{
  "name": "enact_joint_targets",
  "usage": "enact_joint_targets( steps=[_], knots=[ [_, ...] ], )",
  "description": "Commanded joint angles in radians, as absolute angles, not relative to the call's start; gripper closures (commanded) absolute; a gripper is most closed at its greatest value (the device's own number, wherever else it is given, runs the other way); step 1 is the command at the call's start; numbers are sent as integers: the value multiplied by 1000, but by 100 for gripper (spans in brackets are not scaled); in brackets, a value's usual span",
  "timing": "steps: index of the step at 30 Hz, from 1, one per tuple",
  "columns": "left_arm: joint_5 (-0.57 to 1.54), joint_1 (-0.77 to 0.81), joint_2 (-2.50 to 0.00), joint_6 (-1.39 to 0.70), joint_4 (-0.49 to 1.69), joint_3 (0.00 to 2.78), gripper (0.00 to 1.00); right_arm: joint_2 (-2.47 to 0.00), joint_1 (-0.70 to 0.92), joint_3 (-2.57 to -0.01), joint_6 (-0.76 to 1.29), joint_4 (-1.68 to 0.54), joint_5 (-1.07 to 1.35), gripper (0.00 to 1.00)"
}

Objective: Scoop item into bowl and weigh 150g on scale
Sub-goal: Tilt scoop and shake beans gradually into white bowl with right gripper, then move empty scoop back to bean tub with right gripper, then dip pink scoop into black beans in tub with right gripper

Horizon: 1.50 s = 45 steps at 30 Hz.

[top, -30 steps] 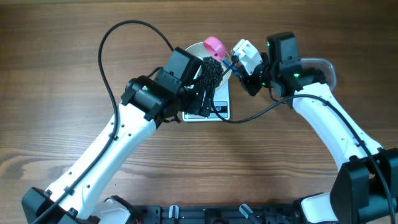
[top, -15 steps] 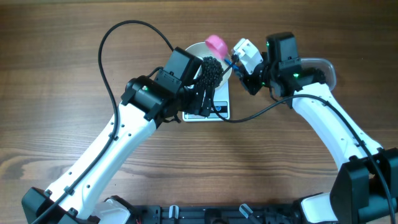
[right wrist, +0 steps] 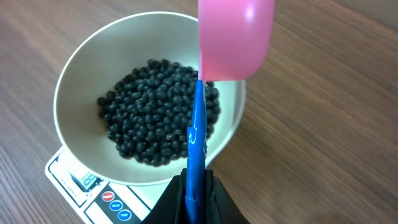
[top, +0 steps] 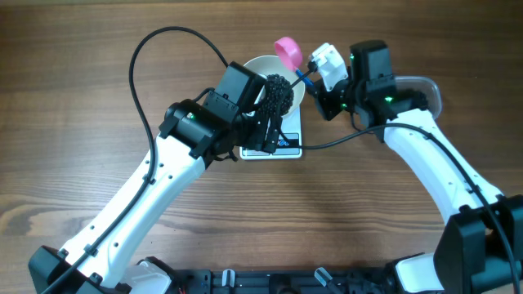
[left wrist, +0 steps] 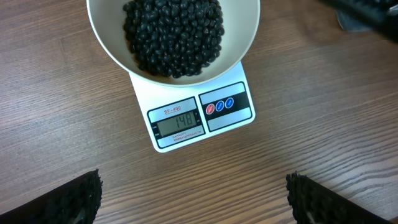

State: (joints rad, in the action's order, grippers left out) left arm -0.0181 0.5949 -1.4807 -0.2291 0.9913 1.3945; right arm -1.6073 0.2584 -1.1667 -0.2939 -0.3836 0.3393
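The white bowl [left wrist: 249, 37] stands on the white scale [left wrist: 230, 121] and holds a heap of black pellets [left wrist: 174, 34]; the display reads 148. My left gripper [left wrist: 193, 199] hangs open over bare wood in front of the scale, nothing between its fingers. My right gripper [right wrist: 196, 186] is shut on the blue handle [right wrist: 196, 124] of the pink scoop [right wrist: 236, 37]. The scoop's cup hovers above the bowl's [right wrist: 68, 87] far right rim, over the pellets [right wrist: 155, 118]. What the cup holds is hidden. From overhead the scoop [top: 287, 49] sits just beyond the bowl [top: 255, 65].
A clear plastic tub [top: 429, 88] lies at the back right, mostly hidden under the right arm. The left arm's black cable [top: 147, 49] loops over the table at the left. Another cable [top: 335, 143] runs from the right arm past the scale [top: 286, 145].
My right gripper has lifted the pink scoop a little and carried it toward the far side of the bowl. The left arm has not moved.
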Motion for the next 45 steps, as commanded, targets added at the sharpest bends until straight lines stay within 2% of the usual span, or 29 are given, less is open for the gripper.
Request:
enact_joint_targets(
  steps=[1, 7, 11, 15, 19, 24, 37, 45],
  knots=[
    [-28, 598, -1467, -216, 992, 1410, 0, -1507, 157, -1171, -261, -387, 305, 96],
    [-27, 598, -1467, -216, 992, 1410, 0, -1420, -56, -1171, -262, -493, 280, 96],
    [-28, 598, -1467, -216, 992, 1410, 0, -1415, -178, -1171, -262, -601, 175, 96],
    [-28, 598, -1467, -216, 992, 1410, 0, -1417, -234, -1171, -297, -715, 130, 96],
    [-28, 598, -1467, -216, 992, 1410, 0, -1418, -237, -1171, -390, -810, 130, 96],
    [-28, 598, -1467, -216, 992, 1410, 0, -1456, -237, -1170, -403, -876, 112, 96],
    [-28, 598, -1467, -216, 992, 1410, 0, -1569, -237, -1170, -418, -880, 75, 96],
    [-28, 598, -1467, -216, 992, 1410, 0, -1581, -236, -1170, -415, -881, 226, 96]
  ],
)
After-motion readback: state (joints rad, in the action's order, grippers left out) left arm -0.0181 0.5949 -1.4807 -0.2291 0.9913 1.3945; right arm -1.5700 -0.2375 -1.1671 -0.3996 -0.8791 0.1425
